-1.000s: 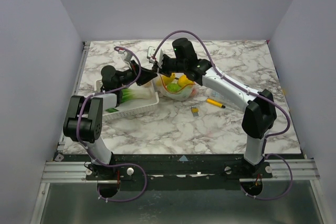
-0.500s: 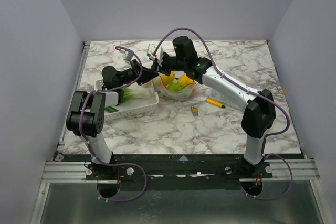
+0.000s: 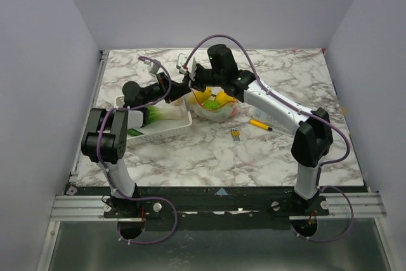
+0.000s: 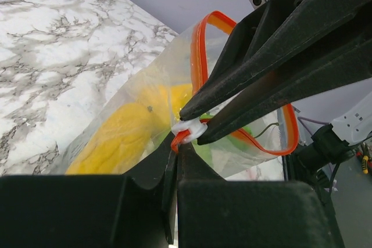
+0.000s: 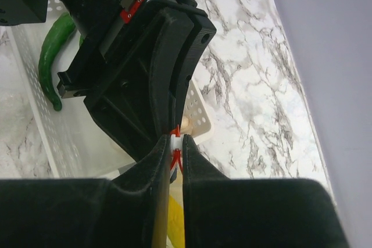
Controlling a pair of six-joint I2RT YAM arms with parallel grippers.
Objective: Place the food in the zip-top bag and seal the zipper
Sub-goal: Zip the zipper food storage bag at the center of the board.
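Where the two arms meet above the middle of the marbled surface [image 3: 209, 157], the top view shows the left claw [image 3: 179, 88] and the right claw [image 3: 191, 82] tip to tip at the left corner of the zip-top bag [image 3: 217, 115]. The bag sits slumped on the surface just right of a white lattice basket [image 3: 168, 132], with yellow and green food [image 3: 207, 98] inside it. A green-and-white vegetable [image 3: 166, 113] lies in the basket. A yellow marker pen [image 3: 260, 124] rests on the surface to the right of the bag, apart from it.

From the left wrist, the left claw is clenched on the end of the zipper [image 4: 197, 62], its fingers pressed together with the orange-red strip pinched between them. The right claw reaches in from the upper right and grasps a small white tab [image 4: 189, 127] on that same strip, right against the left fingertips. Beyond this point the zipper curves open in a loop, and a yellow piece [image 4: 116, 137] shows through the clear plastic.

From the right wrist, the right claw's fingers are pinched on the white-and-red bit of zipper, the left claw meeting them head-on. A green pepper [image 5: 51, 65] lies in the basket behind.
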